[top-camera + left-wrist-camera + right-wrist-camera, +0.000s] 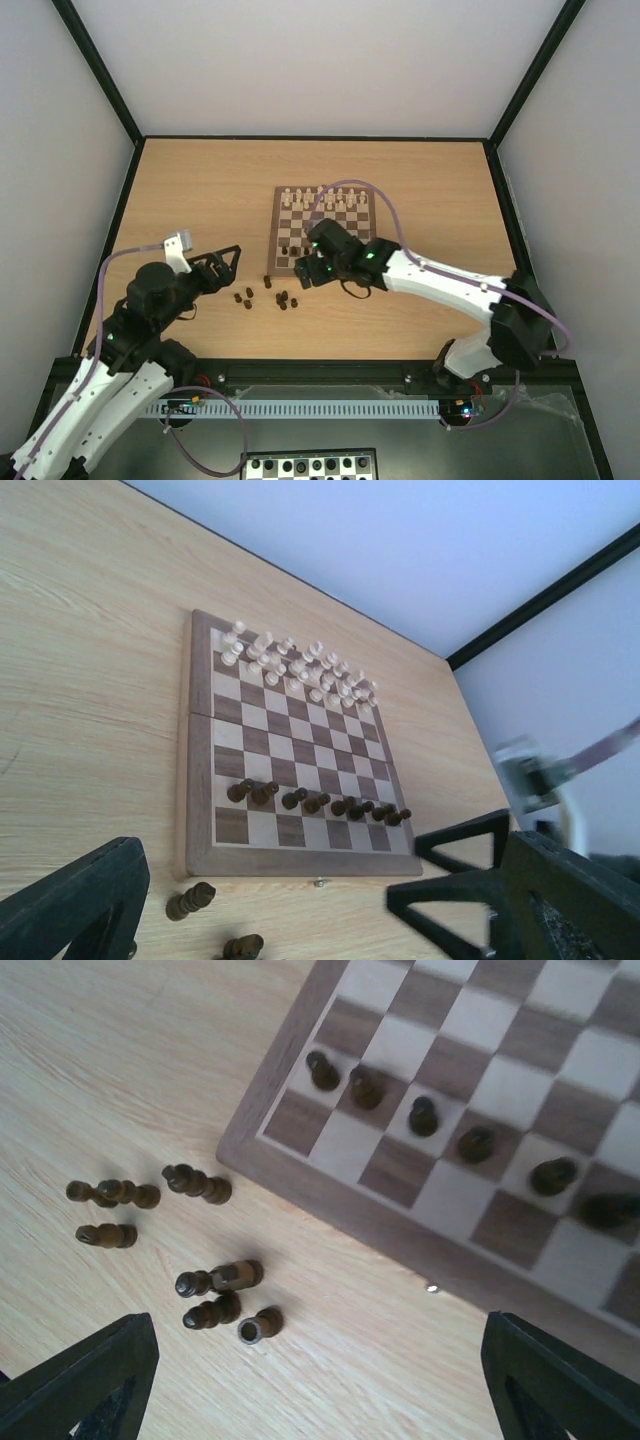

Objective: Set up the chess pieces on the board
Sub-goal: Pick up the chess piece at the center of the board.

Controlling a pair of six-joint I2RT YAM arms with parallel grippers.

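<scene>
The wooden chessboard (pixel 273 235) lies mid-table. Cream chessmen fill its far rows, and a row of dark brown pawns (pixel 320 802) stands near its front edge. Several dark brown pieces (pixel 283 299) lie loose on the table in front of the board's left corner, and they also show in the right wrist view (pixel 215 1295). My right gripper (pixel 306 272) hovers over the board's near-left corner. It is open and empty (pixel 320 1390), with the loose pieces just left of its gap. My left gripper (pixel 225 268) is open and empty, left of the loose pieces. In the left wrist view (pixel 270 910) it faces the board (pixel 200 780).
Black frame rails run along the table's sides and back. A black-and-white checkered board (pixel 310 466) sits below the front edge, between the arm bases. A small metal clasp (pixel 432 1287) sticks out of the wooden board's front border.
</scene>
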